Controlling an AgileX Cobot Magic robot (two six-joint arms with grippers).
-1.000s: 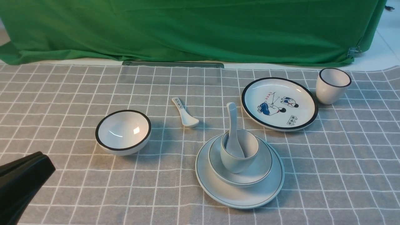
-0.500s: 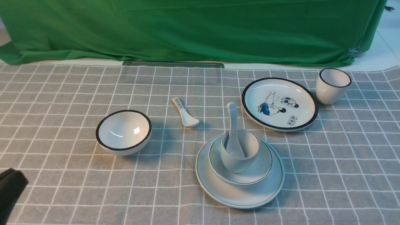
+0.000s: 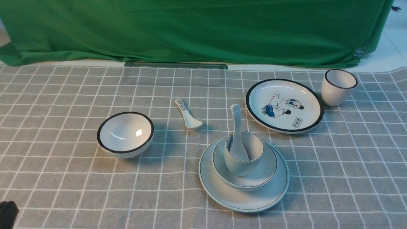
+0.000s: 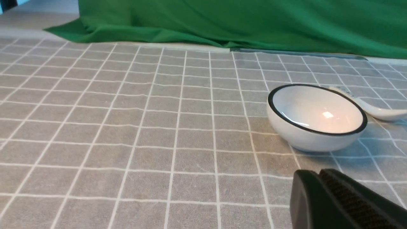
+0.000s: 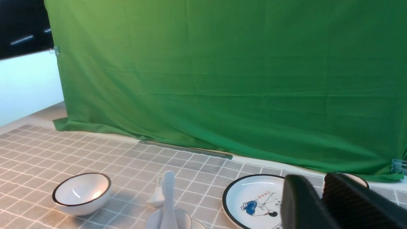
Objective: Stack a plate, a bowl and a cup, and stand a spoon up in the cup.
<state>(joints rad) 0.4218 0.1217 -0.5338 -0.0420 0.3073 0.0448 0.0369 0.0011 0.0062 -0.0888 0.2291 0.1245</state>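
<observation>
At the lower left corner of the front view, only a dark sliver of the left pincer (image 3: 6,213) showed; in the left wrist view its black fingers (image 4: 337,197) lay pressed together, clenched on nothing, above the grey checked cloth (image 3: 63,95) covering the bench. Right of it, in the left half of the front frame, sat the black-rimmed bowl (image 3: 125,134), upright and apart from everything else. Further right, near the centre, the small marked spoon (image 3: 188,115) lay flat on the cloth, its handle pointing toward the upper left. Just right of centre and lower in the frame stood the stack: the plate (image 3: 222,194) rested on the cloth, the bowl (image 3: 267,171) sat inside it, and the cup (image 3: 238,167) stood in the bowl, leaning slightly. The spoon (image 3: 236,127) stood in the cup, scoop down, handle rising above the rim and tilted toward the top of the frame. To the upper right lay the cartoon plate (image 3: 284,105), close to the stack but not touching it, and beyond it, at the far right, the black-rimmed cup (image 3: 338,87) stood upright just beside that plate. The green cloth backdrop (image 3: 203,31) filled the top. The right pincer (image 5: 321,200) appeared only in the right wrist view, at the lower right, its dark fingers standing slightly parted with nothing between them.
</observation>
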